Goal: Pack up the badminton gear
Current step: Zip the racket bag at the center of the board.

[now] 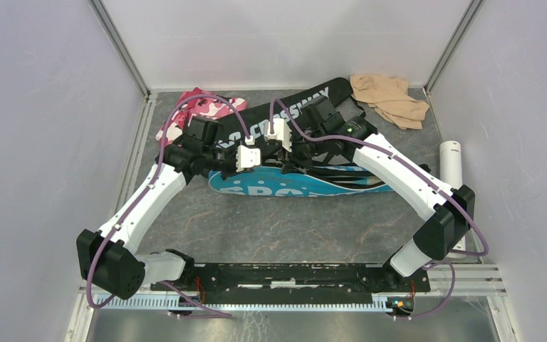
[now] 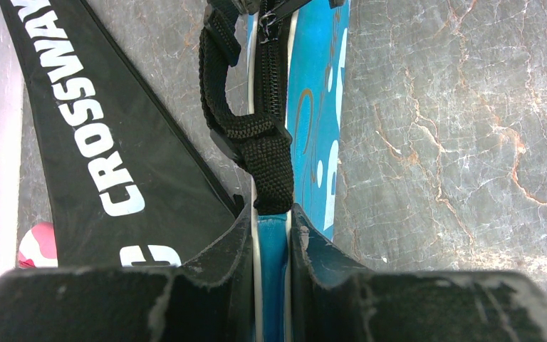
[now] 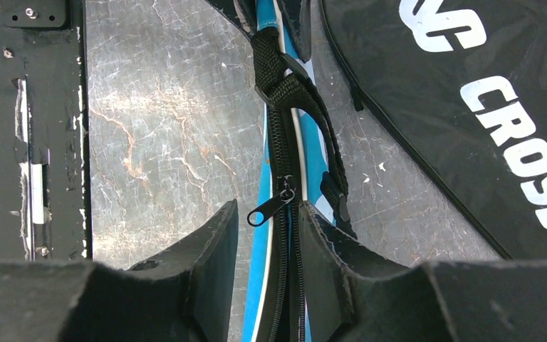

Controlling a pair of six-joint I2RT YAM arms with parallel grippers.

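The blue "SPORT" racket cover (image 1: 313, 187) lies across the middle of the table, its zipped edge turned up between both arms. My left gripper (image 2: 271, 214) is shut on that blue, white-piped edge (image 2: 320, 107), just behind a black webbing strap (image 2: 253, 142). My right gripper (image 3: 268, 206) straddles the zipper with its jaws open. Its right finger (image 3: 320, 242) rests against the zipper teeth, and a gap shows beside the left one. The zipper pull (image 3: 267, 209) lies between the fingertips. The black "CROSSWAY" cover (image 1: 292, 114) lies flat behind. A long white tube (image 1: 450, 162) rests at the right wall.
A pink-and-white camouflage cloth (image 1: 203, 107) sits at the back left and a beige cloth (image 1: 388, 96) at the back right. Grey walls enclose the table on three sides. The arms' black base rail (image 1: 285, 274) runs along the near edge.
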